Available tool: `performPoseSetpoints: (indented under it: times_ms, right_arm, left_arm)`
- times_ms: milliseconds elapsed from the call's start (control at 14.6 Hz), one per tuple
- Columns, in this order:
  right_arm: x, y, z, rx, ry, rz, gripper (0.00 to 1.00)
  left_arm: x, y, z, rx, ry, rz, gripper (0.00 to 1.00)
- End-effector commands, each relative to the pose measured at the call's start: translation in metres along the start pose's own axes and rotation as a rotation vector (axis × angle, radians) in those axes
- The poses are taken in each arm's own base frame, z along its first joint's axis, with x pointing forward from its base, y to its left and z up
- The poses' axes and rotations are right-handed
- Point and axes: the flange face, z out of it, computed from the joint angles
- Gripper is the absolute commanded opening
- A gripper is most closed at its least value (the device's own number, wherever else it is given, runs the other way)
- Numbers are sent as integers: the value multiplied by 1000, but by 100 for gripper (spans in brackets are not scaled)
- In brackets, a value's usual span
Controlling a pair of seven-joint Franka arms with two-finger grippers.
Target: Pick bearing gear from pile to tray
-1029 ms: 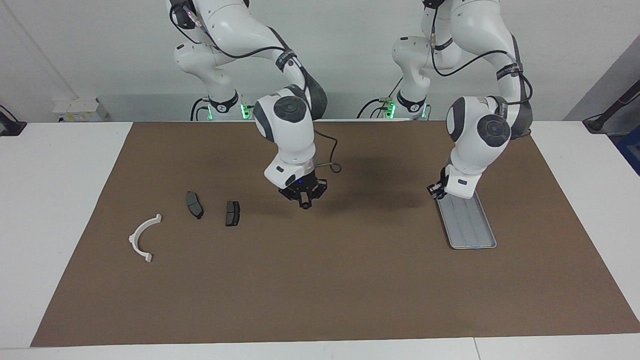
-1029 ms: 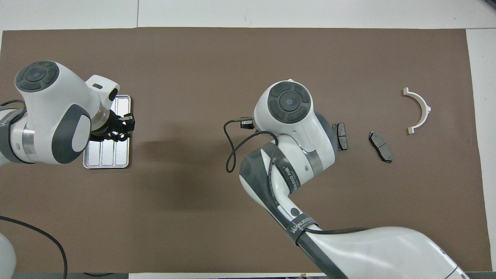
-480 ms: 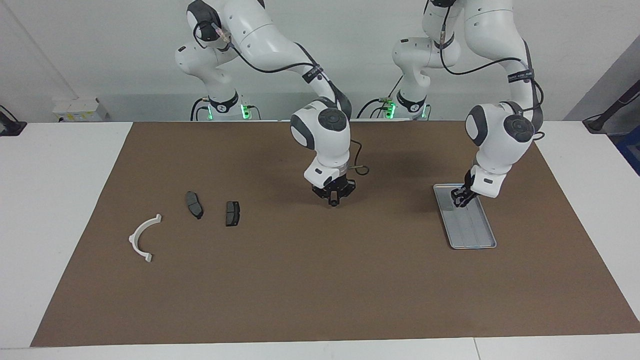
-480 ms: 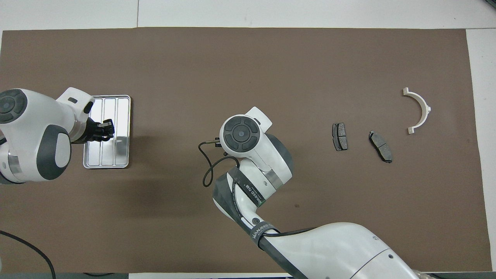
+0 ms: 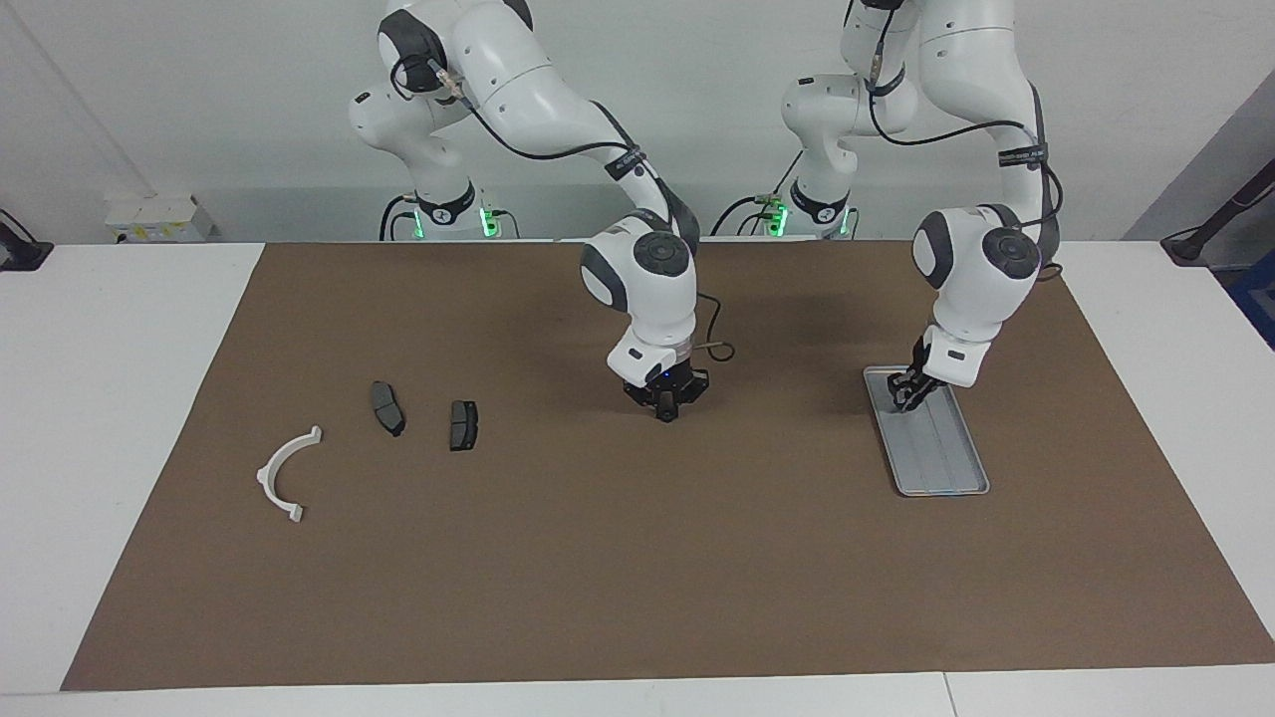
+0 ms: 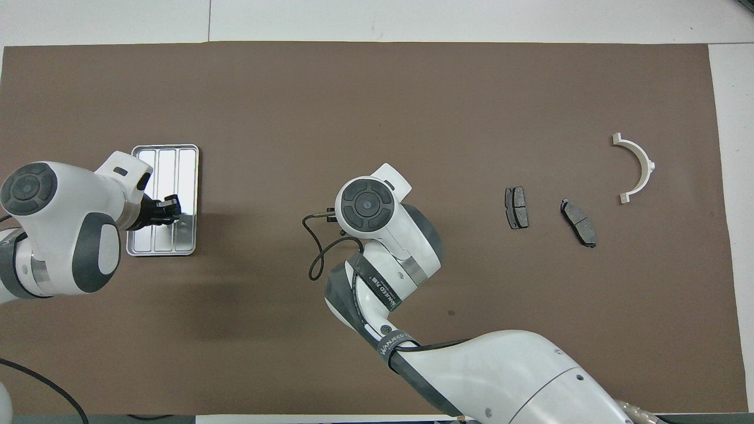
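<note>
Facing view: right gripper (image 5: 665, 410) is low over centre of the brown mat (image 5: 637, 578); I cannot tell if open or shut, nor if a gear is in it. Left gripper (image 5: 904, 395), same doubt, is over the tray (image 5: 946, 468) at its end nearer the robots, so left arm is nearer. Tray is ridged silver metal w/ low rim, long axis near-to-far, toward left arm's end. Flat grey brake pads (image 5: 463, 425) and white curved bracket (image 5: 282, 473) lie toward right arm's end.

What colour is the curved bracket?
White; the curved bracket shows best in the overhead view.
</note>
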Motion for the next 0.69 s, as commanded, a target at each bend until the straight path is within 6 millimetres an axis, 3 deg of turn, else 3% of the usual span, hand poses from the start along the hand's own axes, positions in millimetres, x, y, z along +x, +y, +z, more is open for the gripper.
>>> performPoseSetpoints:
  times_ms: [0,206,274,343,411,480,549,617]
  right_arm:
    - [0,1,0,-5,9,6,100]
    - [9,7,-13,-6,10,25,100]
    - [16,14,-20,-10,12,37,100]
    - [27,23,-39,-12,21,51,100]
    - [42,42,-58,-14,29,73,100]
    - [53,58,-81,-12,38,74,100]
    - [62,76,-99,-15,42,55,100]
    - [71,96,-116,-16,48,42,100]
  left_arm:
    - [-11,-2,-1,-2,23,16,0]
    - [-13,-2,2,0,18,21,0]
    - [-13,-2,2,0,17,22,17]
    - [-11,-3,0,-1,20,19,22]
    - [-6,0,-3,0,22,19,39]
    - [1,2,-13,-1,23,16,73]
    - [7,5,-24,2,13,8,81]
    - [15,9,-41,10,-9,7,82]
